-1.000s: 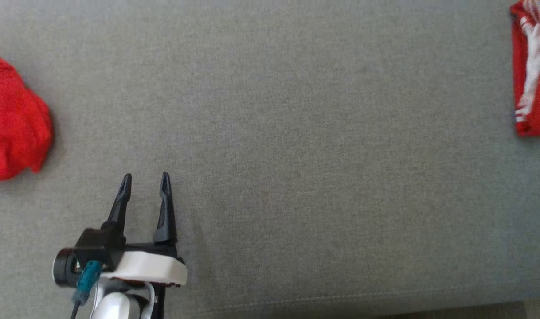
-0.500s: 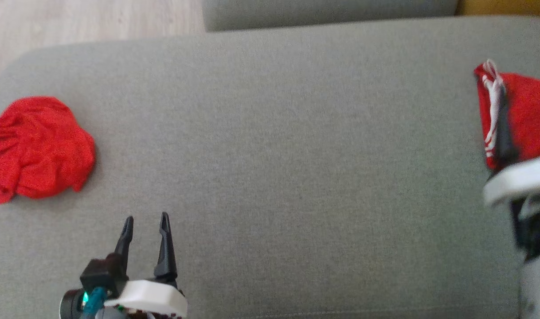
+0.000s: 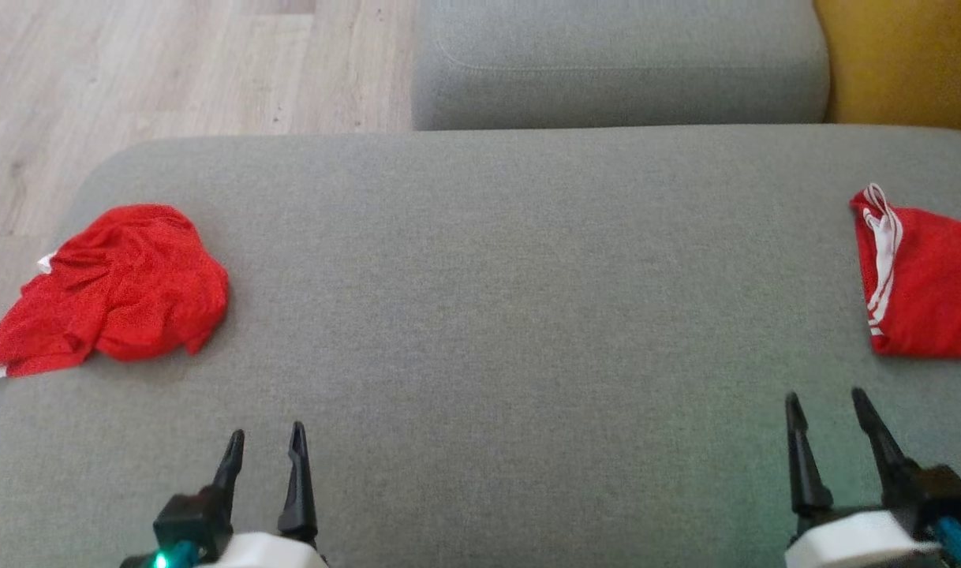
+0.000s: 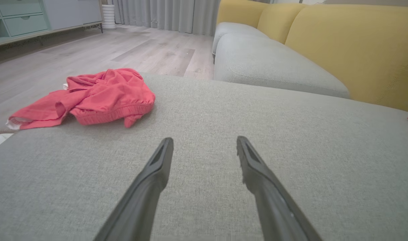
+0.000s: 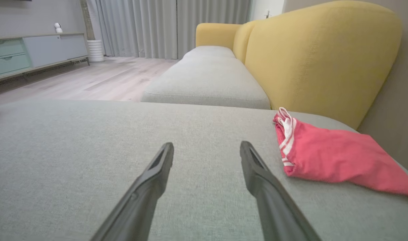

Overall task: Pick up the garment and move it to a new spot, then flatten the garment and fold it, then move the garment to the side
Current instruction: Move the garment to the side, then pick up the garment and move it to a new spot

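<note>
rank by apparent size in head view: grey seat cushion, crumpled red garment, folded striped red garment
1. wide grey fabric seat cushion
2. crumpled red cloth garment
3. folded red garment with white stripes, cut by the frame edge, so rank unsure

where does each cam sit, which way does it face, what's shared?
Head view: on the head, facing forward and down at the grey fabric sofa cushion; open left hand lower left, open right hand lower right.
Left wrist view: left wrist, along its fingers toward the crumpled red garment.
Right wrist view: right wrist, along its fingers toward the folded red garment with white stripes.
Shared: both garments in head view; yellow sofa back in both wrist views.
</note>
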`<state>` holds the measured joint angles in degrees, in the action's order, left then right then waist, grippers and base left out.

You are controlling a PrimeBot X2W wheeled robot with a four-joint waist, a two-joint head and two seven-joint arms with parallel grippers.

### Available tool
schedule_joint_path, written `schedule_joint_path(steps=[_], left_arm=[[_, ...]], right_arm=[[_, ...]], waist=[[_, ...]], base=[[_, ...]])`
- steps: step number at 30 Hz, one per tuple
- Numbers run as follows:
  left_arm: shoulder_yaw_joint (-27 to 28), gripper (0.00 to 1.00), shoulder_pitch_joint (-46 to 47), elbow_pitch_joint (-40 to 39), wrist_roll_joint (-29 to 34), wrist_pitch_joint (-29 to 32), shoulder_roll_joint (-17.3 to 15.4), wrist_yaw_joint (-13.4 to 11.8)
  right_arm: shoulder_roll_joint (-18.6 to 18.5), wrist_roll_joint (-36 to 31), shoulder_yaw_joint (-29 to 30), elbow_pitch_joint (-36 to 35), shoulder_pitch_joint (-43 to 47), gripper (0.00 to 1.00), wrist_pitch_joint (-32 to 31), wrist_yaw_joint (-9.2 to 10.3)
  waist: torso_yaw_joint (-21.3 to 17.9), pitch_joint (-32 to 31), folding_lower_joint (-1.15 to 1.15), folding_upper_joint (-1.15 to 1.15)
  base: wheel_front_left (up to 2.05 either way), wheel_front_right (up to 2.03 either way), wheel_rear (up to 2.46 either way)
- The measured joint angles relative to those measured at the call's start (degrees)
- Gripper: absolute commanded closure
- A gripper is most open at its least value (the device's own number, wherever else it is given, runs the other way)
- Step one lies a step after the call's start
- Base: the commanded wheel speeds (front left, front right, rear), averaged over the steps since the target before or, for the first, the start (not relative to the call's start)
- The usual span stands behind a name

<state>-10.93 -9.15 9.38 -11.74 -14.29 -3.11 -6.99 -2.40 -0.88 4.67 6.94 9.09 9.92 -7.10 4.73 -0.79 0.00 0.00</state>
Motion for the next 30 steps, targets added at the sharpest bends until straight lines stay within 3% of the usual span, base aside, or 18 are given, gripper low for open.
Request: schedule_joint_path(steps=[7, 20, 30], left_arm=[[0.01, 0.0, -1.08, 0.24, 0.08, 0.0, 0.0, 0.44], [-0.11, 0.0, -1.02, 0.46, 0.09, 0.0, 0.0, 0.94], [-1.11, 0.0, -0.36, 0.71, 0.11, 0.0, 0.0, 0.96]], right_arm=[[0.01, 1.91, -0.25, 5.22, 0.74, 0.0, 3.03, 0.0], [0.01, 2.34, -0.8, 7.56, 0.42, 0.0, 4.04, 0.0], [0.0, 3.45, -2.19, 7.75, 0.43, 0.0, 4.28, 0.0]], waist=[[-0.18, -0.28, 0.0, 0.0], [0.17, 0.27, 0.0, 0.0], [5.62, 0.02, 0.0, 0.0]], base=[[0.0, 0.0, 0.0], [0.0, 0.0, 0.0], [0.0, 0.0, 0.0]])
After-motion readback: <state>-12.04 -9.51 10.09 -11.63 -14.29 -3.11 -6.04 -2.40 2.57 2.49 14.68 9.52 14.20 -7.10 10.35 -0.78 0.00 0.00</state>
